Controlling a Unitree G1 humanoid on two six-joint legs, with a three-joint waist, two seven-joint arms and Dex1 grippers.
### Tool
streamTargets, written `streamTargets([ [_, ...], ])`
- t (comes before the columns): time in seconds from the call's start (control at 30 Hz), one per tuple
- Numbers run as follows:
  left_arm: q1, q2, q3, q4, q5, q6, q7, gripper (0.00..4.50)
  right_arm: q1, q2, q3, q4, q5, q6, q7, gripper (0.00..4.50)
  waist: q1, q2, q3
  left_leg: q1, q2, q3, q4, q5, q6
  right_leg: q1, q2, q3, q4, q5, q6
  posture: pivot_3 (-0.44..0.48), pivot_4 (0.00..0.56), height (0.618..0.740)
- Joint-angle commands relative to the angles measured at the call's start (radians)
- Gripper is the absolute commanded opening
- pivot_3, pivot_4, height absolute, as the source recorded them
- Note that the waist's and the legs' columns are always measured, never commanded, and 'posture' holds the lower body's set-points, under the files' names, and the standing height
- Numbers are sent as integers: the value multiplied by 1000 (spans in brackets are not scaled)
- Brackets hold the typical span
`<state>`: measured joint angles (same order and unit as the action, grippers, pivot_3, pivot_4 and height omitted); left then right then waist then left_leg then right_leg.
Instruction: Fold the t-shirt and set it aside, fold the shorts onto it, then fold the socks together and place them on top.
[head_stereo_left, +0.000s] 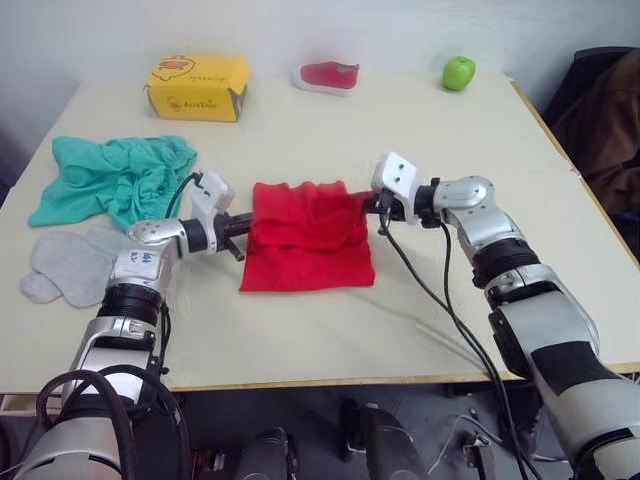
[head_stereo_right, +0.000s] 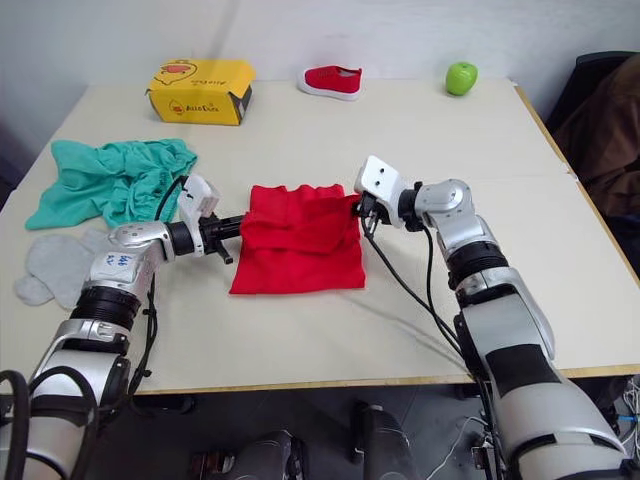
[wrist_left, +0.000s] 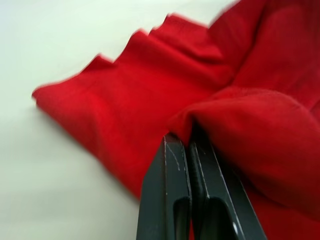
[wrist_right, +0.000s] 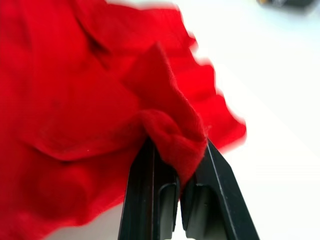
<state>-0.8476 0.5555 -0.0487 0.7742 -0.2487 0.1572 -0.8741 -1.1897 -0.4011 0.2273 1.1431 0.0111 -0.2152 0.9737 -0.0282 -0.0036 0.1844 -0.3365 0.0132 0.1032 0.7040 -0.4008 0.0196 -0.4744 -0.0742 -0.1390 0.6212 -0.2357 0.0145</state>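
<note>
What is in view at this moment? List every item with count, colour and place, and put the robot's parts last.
t-shirt: one, bright red, partly folded at the table's middle, pinched at both side edges.
shorts: one, teal-green, crumpled on the table's left side.
socks: one pair, light grey, lying flat near the left front edge, in front of the shorts.
box: one, yellow, far left of the table.
shoe: one, red with a white sole, far middle.
apple: one, green, far right.
table: one, cream.
left pincer: black, shut on the t-shirt's left edge.
right pincer: black, shut on the t-shirt's right edge.
</note>
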Motion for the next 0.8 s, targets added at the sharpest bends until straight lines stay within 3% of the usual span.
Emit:
streamTargets([
  [0.03, -41, -7, 62, 17, -7, -32, 16, 21, -68, 18, -74, 35, 25, 13, -15, 0, -3, 0, 0, -2, -1, 1, 1, 0, 0, -3, -1, 1, 3, 0, 0, 0, 150, 740],
  [0.33, -79, -8, 160, 55, -17, -29, 43, 21, -111, 52, -159, 64, 17, 34, -11, 0, -12, 0, 0, -3, -1, 1, 4, 1, 0, -5, -2, 2, 7, 0, 0, 0, 150, 740],
  [0.6, -159, -41, 152, 264, 54, 15, 146, 21, -111, 116, -176, 136, -32, 136, -176, 0, -13, 0, 0, -3, -1, 1, 4, 1, 0, -5, -2, 2, 7, 0, 0, 0, 150, 740],
  [0.63, -161, -42, 148, 281, 65, 7, 151, 3, -109, 121, -187, 142, -26, 156, -187, 225, -13, 0, 0, -3, -1, 1, 4, 1, 0, -5, -2, 2, 7, 0, 0, 0, 150, 740],
  [0.7, -165, -43, 139, 305, 85, 0, 152, 437, -108, 126, -206, 147, -14, 189, -200, 621, -16, 0, 0, -3, -1, 1, 4, 1, 0, -5, -2, 2, 7, 0, 0, 0, 150, 740],
  [0.8, -173, -40, 144, 335, 101, 14, 167, 1204, -111, 125, -236, 152, -4, 265, -230, 1566, -23, 0, 0, -3, -1, 1, 4, 1, 0, -5, -2, 2, 7, 0, 0, 0, 150, 740],
])
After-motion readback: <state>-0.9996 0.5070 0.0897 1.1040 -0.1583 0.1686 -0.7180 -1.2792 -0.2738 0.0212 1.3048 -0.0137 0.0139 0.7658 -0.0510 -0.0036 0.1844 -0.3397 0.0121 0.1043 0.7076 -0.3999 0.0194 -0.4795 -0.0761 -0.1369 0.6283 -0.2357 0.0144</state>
